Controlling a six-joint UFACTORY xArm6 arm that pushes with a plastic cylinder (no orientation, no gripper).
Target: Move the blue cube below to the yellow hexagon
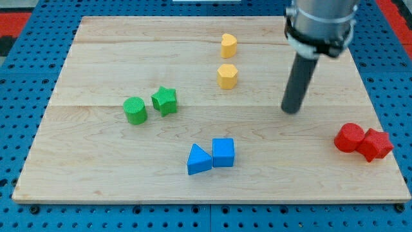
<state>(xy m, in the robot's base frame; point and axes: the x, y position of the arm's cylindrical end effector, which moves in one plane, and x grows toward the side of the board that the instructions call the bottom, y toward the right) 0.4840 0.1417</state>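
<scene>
Blue cube (223, 152) touching blue triangle (198, 159), well below yellow hexagon (227, 76).

Counter (129, 167): pale wood, visible grain, joined planks, smooth satin finish. Beneath it, a blue perforated base (19, 116), matt. Rod ending in my tip (291, 111): dark, matt, smooth; the collar (320, 26) above it grey with a dull metallic sheen. Blue cube (223, 152), yellow hexagon (227, 76), green cylinder (135, 110) and red blocks (364, 142): matt, plastic-looking, faintly ribbed surfaces.
</scene>
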